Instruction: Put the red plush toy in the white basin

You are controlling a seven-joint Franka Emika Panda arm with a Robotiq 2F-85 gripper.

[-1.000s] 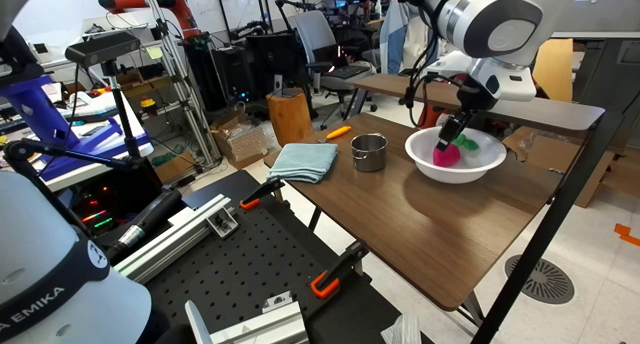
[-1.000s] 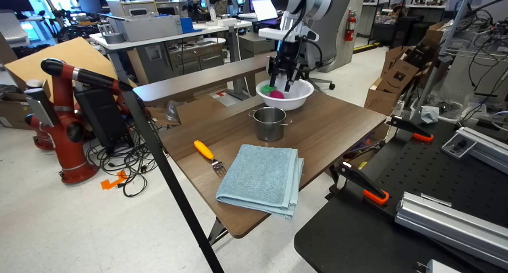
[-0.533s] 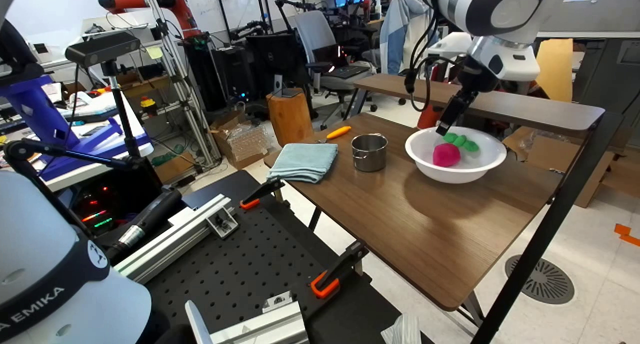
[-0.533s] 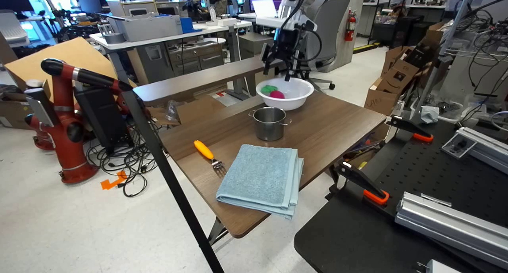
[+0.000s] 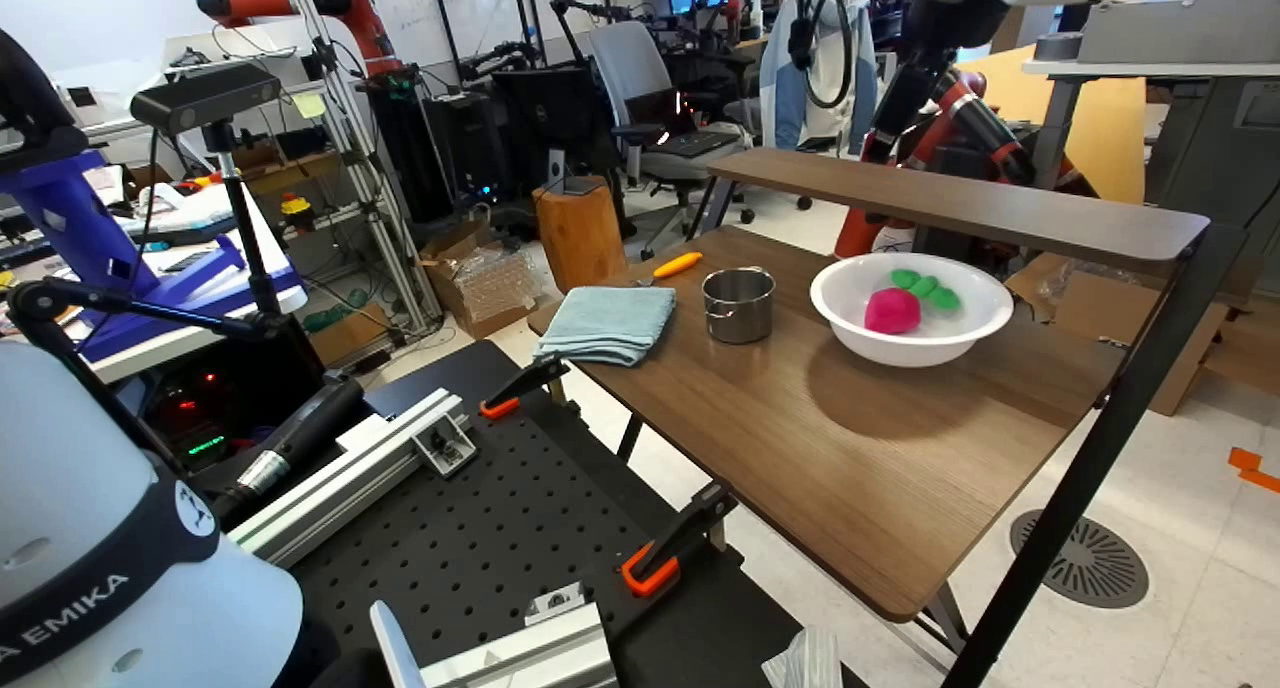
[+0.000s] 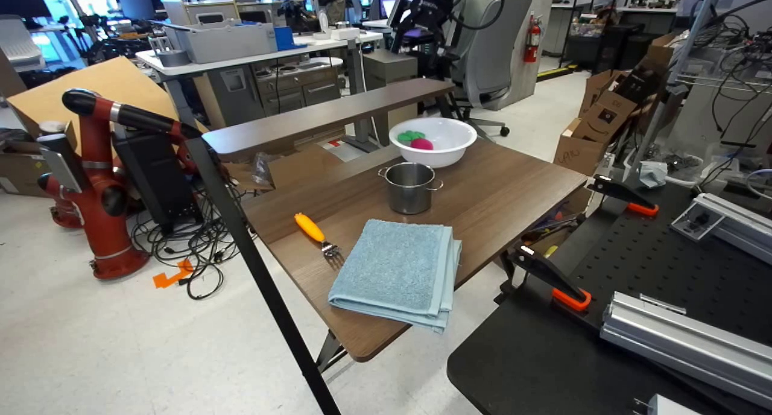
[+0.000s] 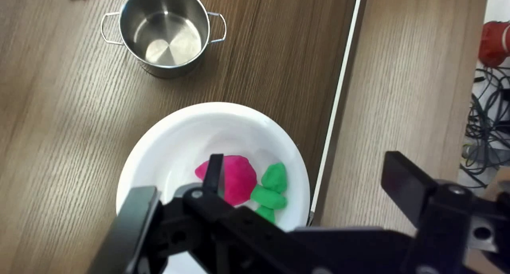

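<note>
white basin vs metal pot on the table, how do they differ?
Shape: the white basin is wide and shallow; the metal pot is narrower and straight-sided.
Finish: the basin is plain white; the pot is shiny grey.
Handles: the pot has two wire handles; the basin shows none.
Shared: both are round, open-topped and upright on the table.
</note>
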